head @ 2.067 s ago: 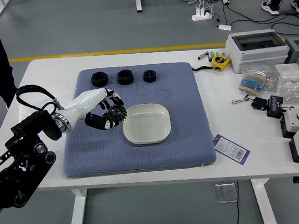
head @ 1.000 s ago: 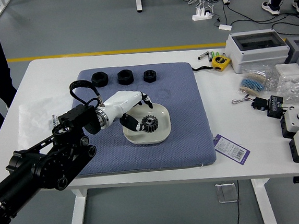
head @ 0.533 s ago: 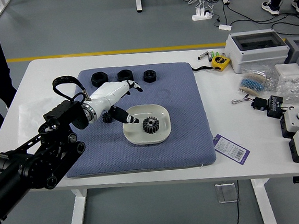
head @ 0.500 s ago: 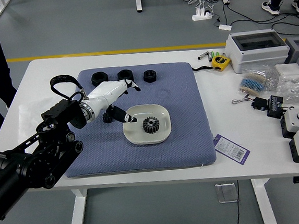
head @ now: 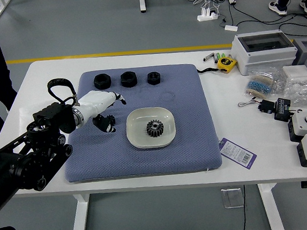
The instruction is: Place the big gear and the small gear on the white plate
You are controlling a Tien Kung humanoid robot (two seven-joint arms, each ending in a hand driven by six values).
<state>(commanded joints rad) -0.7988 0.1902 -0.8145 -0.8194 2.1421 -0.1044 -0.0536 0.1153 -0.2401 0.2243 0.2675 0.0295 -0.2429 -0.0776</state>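
The left hand (head: 102,104) is hovering with its fingers apart near the small gear (head: 111,119), while the big gear (head: 154,128) is lying on the white plate (head: 138,118).

Bright, even, whitish light covers the scene; its direction is hard to tell. The tabletop (head: 228,103) is palest, close to washed out, and the white plate (head: 144,141) keeps a soft tonal edge. Shadows are faint and soft-edged. The black arm (head: 31,166) sinks into deep tones, with small highlights at its joints. Little glints speckle the clear plastic bags (head: 304,94). Focus looks fairly sharp from near to far, though fine print on the purple tag (head: 237,152) is too small to read.
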